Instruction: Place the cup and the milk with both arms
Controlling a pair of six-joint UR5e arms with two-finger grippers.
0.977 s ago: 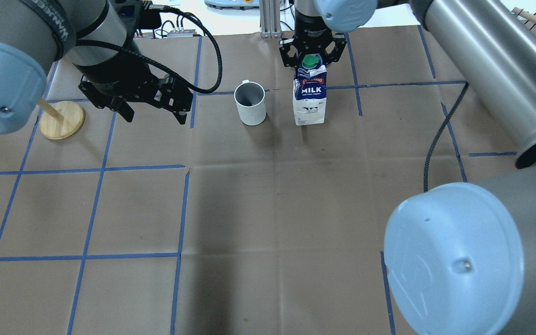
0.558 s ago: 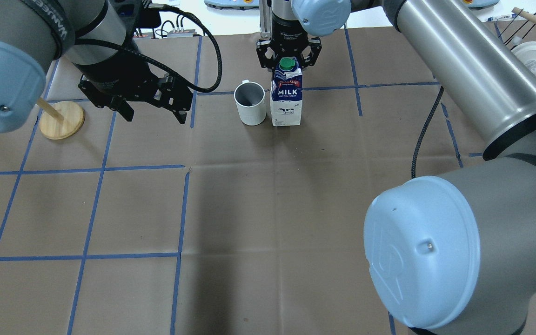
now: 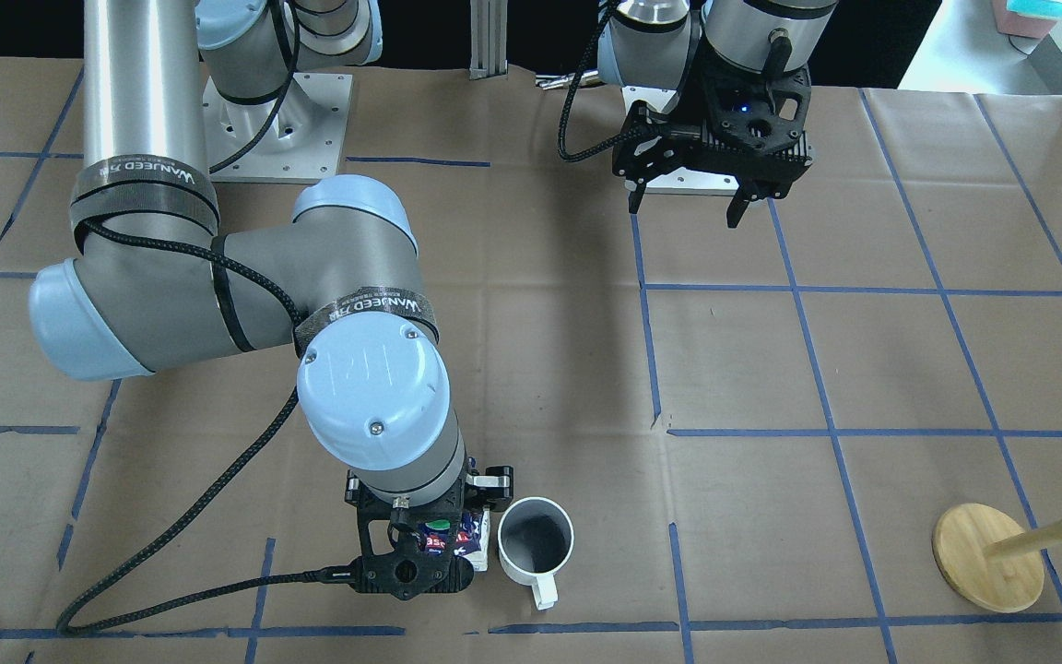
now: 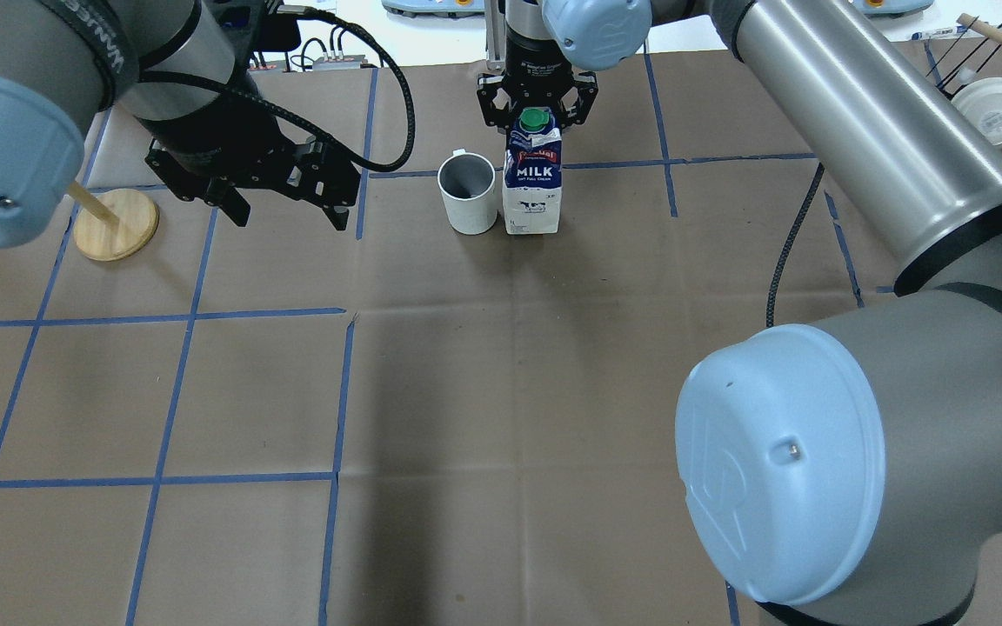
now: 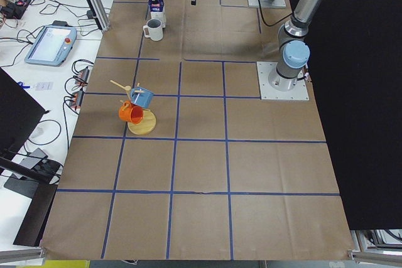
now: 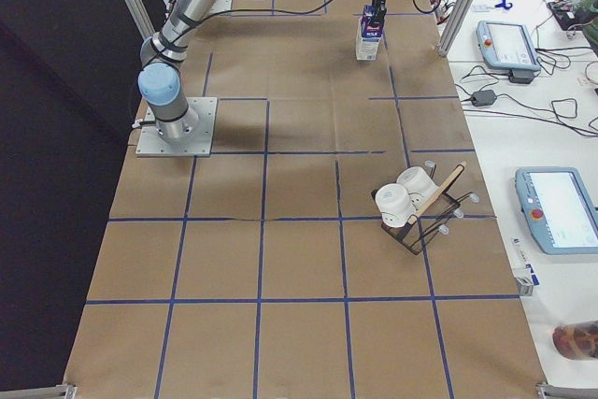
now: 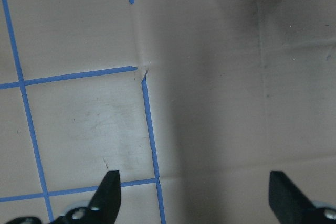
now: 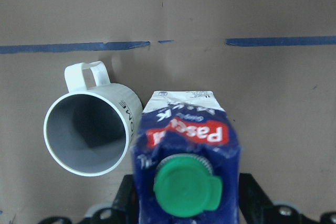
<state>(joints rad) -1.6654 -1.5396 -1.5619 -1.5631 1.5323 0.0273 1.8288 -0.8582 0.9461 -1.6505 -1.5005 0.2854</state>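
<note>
The white cup (image 4: 467,193) stands upright on the paper-covered table, handle toward the far side. The milk (image 4: 533,187) stands right beside it, nearly touching; in the right wrist view the cup (image 8: 89,132) sits left of the milk (image 8: 184,145). My right gripper (image 4: 537,113) is shut on the milk's gable top, from above. In the front-facing view the right wrist hides most of the milk (image 3: 468,537) next to the cup (image 3: 536,539). My left gripper (image 4: 288,213) is open and empty, above the table well left of the cup; it also shows in the front-facing view (image 3: 686,207).
A wooden mug stand (image 4: 116,224) is at the far left; the exterior left view shows an orange and a blue mug (image 5: 135,108) on it. A rack with white cups (image 6: 406,198) stands on the right side. Blue tape lines grid the brown paper.
My right gripper carried the milk leftward until it stands close beside the cup. The left arm and the cup have not moved.
</note>
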